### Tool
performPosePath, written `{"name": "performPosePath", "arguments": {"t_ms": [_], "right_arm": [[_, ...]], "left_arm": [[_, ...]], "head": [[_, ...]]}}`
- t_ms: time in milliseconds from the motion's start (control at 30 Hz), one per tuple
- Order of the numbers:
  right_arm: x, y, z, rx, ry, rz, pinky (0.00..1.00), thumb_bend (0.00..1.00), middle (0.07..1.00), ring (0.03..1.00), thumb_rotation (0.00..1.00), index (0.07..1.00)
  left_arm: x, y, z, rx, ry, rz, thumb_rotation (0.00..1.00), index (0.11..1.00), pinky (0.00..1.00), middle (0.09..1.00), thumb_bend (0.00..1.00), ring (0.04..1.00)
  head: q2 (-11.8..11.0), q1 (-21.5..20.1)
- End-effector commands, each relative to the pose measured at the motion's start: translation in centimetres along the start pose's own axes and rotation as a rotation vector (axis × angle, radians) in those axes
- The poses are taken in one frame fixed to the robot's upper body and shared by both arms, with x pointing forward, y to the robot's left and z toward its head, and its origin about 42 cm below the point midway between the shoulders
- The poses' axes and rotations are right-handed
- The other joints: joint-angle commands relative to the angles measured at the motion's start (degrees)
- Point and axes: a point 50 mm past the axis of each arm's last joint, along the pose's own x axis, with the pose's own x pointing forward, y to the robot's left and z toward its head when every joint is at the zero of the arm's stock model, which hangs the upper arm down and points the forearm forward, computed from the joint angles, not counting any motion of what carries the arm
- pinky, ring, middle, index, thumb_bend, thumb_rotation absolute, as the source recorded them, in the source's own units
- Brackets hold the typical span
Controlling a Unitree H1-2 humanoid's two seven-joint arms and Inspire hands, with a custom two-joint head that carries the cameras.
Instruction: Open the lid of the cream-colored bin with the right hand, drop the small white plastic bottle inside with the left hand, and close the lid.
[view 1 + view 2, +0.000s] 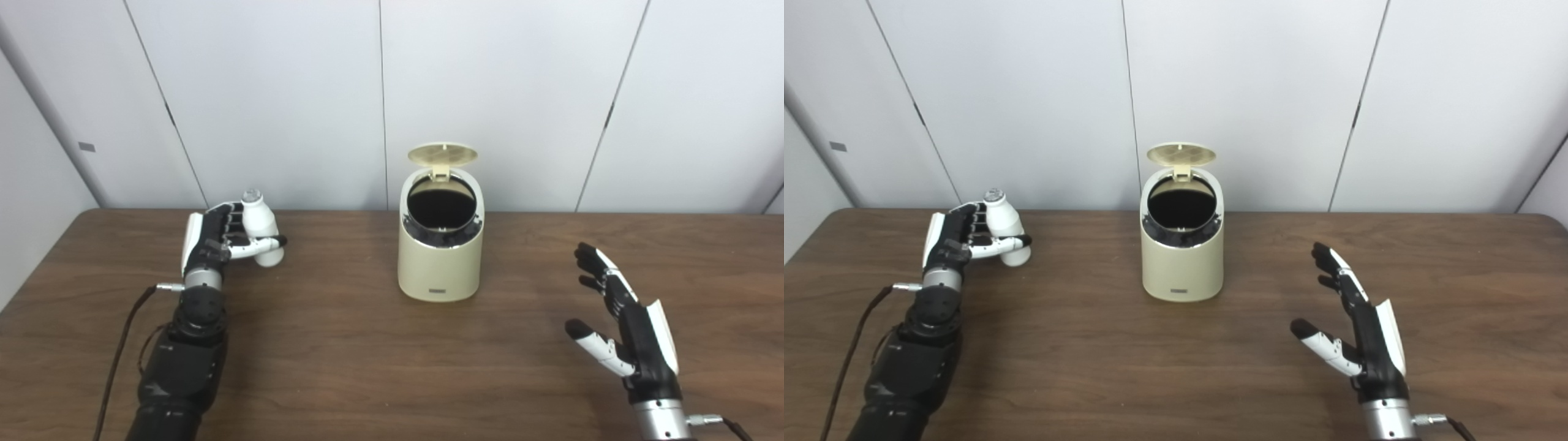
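The cream-colored bin (439, 257) stands at the middle of the brown table, its round lid (442, 154) flipped up at the back and its dark opening showing. My left hand (217, 240) is at the far left, shut on the small white plastic bottle (260, 224), which it holds upright just above the table, well left of the bin. My right hand (621, 318) is open and empty, fingers spread, above the table to the right of and nearer than the bin. The bin also shows in the right eye view (1182, 251).
The wooden table (343, 355) runs to a white panelled wall (502, 92) behind the bin. A black cable (119, 355) trails from my left wrist along the table's left side.
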Motion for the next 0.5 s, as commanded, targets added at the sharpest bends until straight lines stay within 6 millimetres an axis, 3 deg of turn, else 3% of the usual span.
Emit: {"name": "performPosePath", "arguments": {"t_ms": [0,100,467], "right_arm": [[-0.5,0.4,0.2,0.008,-0.008,-0.007,0.81,0.9,0.874,0.873,0.8,0.877],[-0.6,0.4,0.1,0.002,-0.01,-0.005,0.81,0.89,0.873,0.873,0.8,0.882],[-0.5,0.5,0.2,0.005,-0.003,-0.007,0.8,0.9,0.872,0.87,0.8,0.877]], "left_arm": [[1.8,1.1,3.5,-0.03,-0.142,0.084,0.0,0.471,0.47,0.529,0.53,0.515],[1.9,1.2,3.4,-0.051,-0.164,0.1,0.0,0.472,0.45,0.492,0.52,0.451],[0.6,1.2,3.6,-0.062,-0.225,0.076,0.0,0.489,0.41,0.472,0.52,0.421]], "head": [[0.1,0.0],[0.1,0.0],[0.0,0.2]]}}
